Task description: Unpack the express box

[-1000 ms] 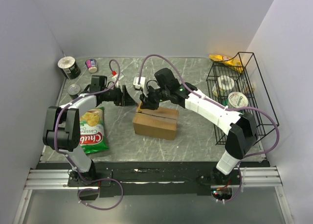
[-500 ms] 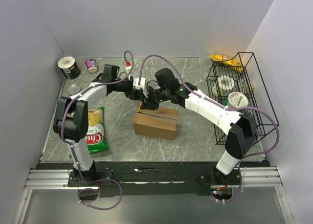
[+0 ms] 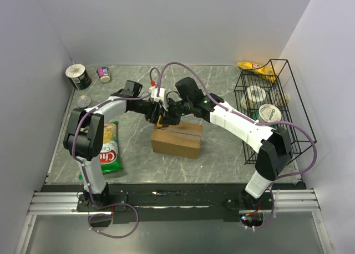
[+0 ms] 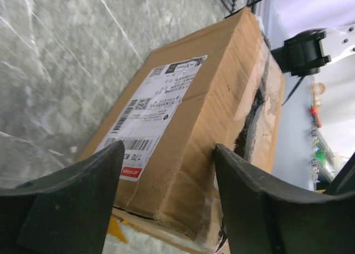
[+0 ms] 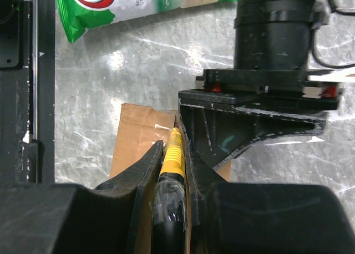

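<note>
You have one express box [image 3: 176,138] here, lying near the middle of the table [image 3: 222,154] with its taped seam on top and one white label [image 4: 158,101] on its side.

Two arms meet at its far left corner. One bag of chips [image 3: 108,148] lies to the left of the box. Three round containers stand at the far left: a big tin [image 3: 79,76], a small cup [image 3: 104,74] and a can [image 3: 83,101]. One wire basket [image 3: 299,121] sits at the right with two round tubs [image 3: 256,93] inside and one yellow packet [image 3: 252,67] at its far rim.

Your right gripper [image 5: 171,147] is pinched on one yellow cutter [image 5: 173,157], a finger on each side of the handle. The cutter points down at the top of the box by the seam. You cannot tell whether the tip touches the cardboard.

Your left gripper [image 4: 166,190] has its fingers [image 4: 72,204] spread wide. In the left wrist view the box corner sits between them, label side to the left and taped top to the right. You cannot tell whether either finger touches the box.
</note>
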Controlling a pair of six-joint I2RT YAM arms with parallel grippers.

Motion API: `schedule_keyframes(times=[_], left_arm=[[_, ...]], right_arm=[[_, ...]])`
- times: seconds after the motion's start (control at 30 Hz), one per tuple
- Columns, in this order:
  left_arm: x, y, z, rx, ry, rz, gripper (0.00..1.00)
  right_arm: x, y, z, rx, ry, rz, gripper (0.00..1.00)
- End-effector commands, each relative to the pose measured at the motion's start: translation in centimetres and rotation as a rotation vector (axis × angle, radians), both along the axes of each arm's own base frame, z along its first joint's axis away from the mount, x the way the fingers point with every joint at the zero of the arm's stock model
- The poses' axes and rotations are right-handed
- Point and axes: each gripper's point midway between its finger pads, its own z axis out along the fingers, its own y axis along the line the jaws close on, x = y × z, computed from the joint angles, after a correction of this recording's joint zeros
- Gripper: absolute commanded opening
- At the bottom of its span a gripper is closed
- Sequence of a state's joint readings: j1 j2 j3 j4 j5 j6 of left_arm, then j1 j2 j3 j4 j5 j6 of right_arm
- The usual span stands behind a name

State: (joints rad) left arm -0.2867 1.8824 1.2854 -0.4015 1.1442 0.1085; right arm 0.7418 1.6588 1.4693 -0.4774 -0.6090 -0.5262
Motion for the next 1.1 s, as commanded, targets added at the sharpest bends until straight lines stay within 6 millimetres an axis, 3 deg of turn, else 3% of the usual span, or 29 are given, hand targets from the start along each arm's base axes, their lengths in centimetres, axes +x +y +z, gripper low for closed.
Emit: schedule_keyframes(times=[0.0, 0.3, 1.07], left_arm=[[-0.6, 0.5, -0.1, 0.002, -0.008, 0.047, 0.66], [-1.6, 1.8, 1.4, -0.011, -0.032, 0.145, 0.59], [-2.0, 1.9, 0.1, 0.002, -0.044, 0.103, 0.52]], right_arm=[[-0.5, -1.1, 0.6, -0.01, -0.009, -0.008, 0.0], [-0.4, -2.8, 1.0, 0.027, 0.026, -0.067, 0.0], [-1.3, -6.1, 0.3, 0.041, 0.054, 0.06, 0.0]])
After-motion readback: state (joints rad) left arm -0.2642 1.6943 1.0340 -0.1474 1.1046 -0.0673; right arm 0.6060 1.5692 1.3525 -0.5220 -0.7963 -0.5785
